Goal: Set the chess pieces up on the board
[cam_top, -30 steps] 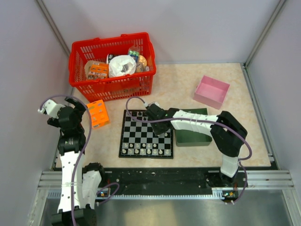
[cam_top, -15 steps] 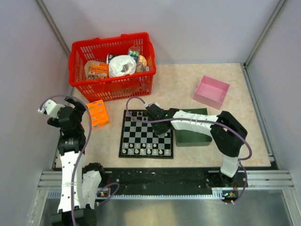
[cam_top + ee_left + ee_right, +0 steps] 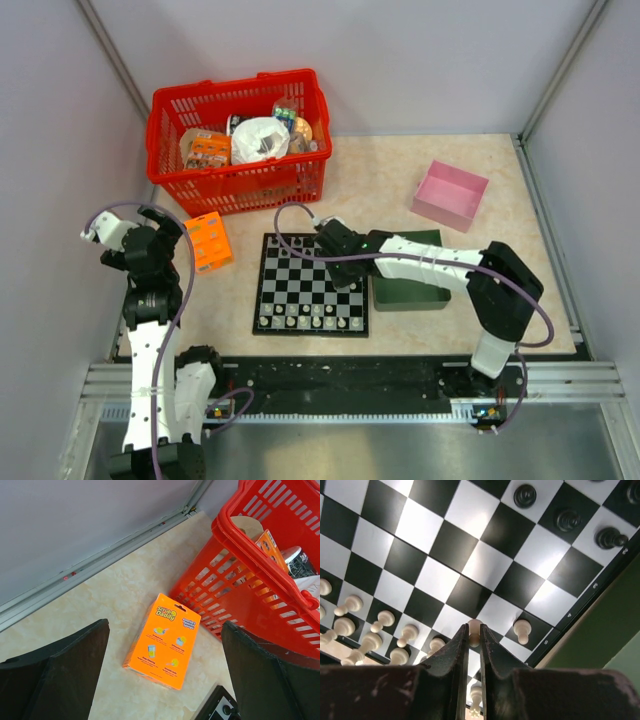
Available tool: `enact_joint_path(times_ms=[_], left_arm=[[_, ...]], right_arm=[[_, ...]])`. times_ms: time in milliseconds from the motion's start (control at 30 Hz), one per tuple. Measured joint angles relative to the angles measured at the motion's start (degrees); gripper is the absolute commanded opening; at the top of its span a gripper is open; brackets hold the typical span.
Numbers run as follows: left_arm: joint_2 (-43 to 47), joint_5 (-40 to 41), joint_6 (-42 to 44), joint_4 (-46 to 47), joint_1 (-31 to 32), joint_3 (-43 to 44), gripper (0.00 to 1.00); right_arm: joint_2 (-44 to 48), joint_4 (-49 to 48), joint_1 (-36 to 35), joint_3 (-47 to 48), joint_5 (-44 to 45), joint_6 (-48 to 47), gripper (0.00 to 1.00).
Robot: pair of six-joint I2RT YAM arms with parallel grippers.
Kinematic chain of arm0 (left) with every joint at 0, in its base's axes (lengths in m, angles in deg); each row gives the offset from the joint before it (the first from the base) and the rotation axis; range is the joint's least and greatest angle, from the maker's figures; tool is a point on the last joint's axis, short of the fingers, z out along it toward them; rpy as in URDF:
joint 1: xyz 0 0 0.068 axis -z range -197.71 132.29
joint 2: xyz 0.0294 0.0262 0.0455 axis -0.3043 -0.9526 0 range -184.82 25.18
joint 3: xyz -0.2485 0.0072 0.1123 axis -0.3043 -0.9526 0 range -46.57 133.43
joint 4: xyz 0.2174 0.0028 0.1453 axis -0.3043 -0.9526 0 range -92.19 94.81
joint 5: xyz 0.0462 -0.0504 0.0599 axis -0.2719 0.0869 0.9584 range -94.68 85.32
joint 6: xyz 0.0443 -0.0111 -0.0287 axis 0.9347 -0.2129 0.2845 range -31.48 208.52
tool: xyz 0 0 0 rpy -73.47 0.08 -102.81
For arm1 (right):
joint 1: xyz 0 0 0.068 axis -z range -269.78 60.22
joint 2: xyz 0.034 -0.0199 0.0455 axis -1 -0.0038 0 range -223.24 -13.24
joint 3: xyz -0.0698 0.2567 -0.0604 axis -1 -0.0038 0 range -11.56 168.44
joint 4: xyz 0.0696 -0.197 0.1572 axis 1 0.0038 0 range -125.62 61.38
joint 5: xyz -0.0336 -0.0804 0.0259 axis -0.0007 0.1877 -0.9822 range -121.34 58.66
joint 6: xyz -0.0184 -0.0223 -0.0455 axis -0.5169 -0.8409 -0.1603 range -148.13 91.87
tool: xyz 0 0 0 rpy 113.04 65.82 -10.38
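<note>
The board [image 3: 300, 282] lies mid-table, with white chess pieces [image 3: 305, 316] along its near rows and black ones [image 3: 290, 243] at the far edge. My right gripper [image 3: 345, 279] reaches over the board's right side. In the right wrist view it [image 3: 474, 636] is shut on a white pawn [image 3: 474, 628], whose head shows between the fingertips. Another white pawn [image 3: 522, 629] stands one square to its right, and black pieces [image 3: 568, 519] line the far edge. My left gripper [image 3: 165, 672] is open and holds nothing, raised at the far left [image 3: 150, 247], away from the board.
A dark green tray [image 3: 410, 288] lies against the board's right side. An orange sponge box [image 3: 208, 241] lies left of the board, below my left gripper [image 3: 162, 640]. A red basket [image 3: 240, 140] with goods stands at the back left, a pink box [image 3: 451, 194] at the back right.
The right gripper's jaws have come together on the white pawn, and the right arm's elbow has swung slightly to the right. The left arm has not moved.
</note>
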Motion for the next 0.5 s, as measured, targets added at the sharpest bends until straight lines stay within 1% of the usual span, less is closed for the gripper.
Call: enact_joint_path(times_ms=[167,300,500], left_arm=[[0.0,-0.2,0.0,0.2,0.0,0.0,0.99],[-0.4,-0.5,-0.1,0.4,0.0,0.0,0.99],[-0.5,-0.6,-0.1,0.5,0.0,0.0,0.99]], right_arm=[[1.5,0.9,-1.2,-2.9,-0.4,1.0,0.11],[1.7,1.7,-3.5,-4.5,-0.6,2.3,0.11],[1.7,2.2,-5.3,-5.8,-0.8,3.5,0.11]])
